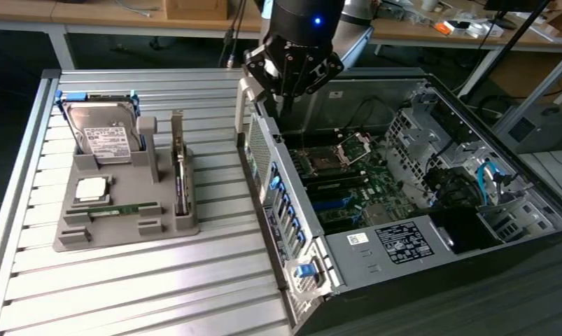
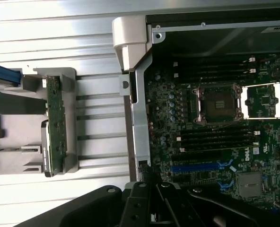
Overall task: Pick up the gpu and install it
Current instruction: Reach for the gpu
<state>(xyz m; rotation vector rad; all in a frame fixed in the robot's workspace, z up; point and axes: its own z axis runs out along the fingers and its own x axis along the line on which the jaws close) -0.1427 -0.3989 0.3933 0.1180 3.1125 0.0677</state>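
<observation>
- The gripper [image 1: 283, 108] is hanging over the far corner of the open computer case [image 1: 290, 231]; its pincer fingers are pressing together and clamping nothing; in the wrist view the gripper [image 2: 151, 182] is hovering above the case's side wall, just beside the motherboard [image 2: 215, 142].
- The gpu [image 1: 180, 175] is standing on its long edge in a slot of the grey holder [image 1: 122, 227], on the holder's side nearest the case; its silver bracket [image 1: 178, 126] is pointing toward the table's far edge; the card is sitting well apart from the gripper.
- The slatted table [image 1: 122, 294] is carrying the holder toward the exterior view's left and the case along the edge on the exterior view's right; the case's upright wall is standing between the holder and the motherboard.
- The holder is keeping four parts: one gpu, one hard drive [image 1: 103, 133], one processor chip [image 1: 92, 187] and one RAM stick [image 1: 122, 208].
- Inside the case one processor socket [image 2: 218, 104] is lying open; one blue expansion slot [image 2: 196, 168] is showing near the gripper.
- The gpu [image 2: 55, 118] is appearing edge-on as a narrow green strip, so its faces are hard to make out; the arm is being cut off at the top of the exterior view; the case's near corner is running out of frame.
</observation>
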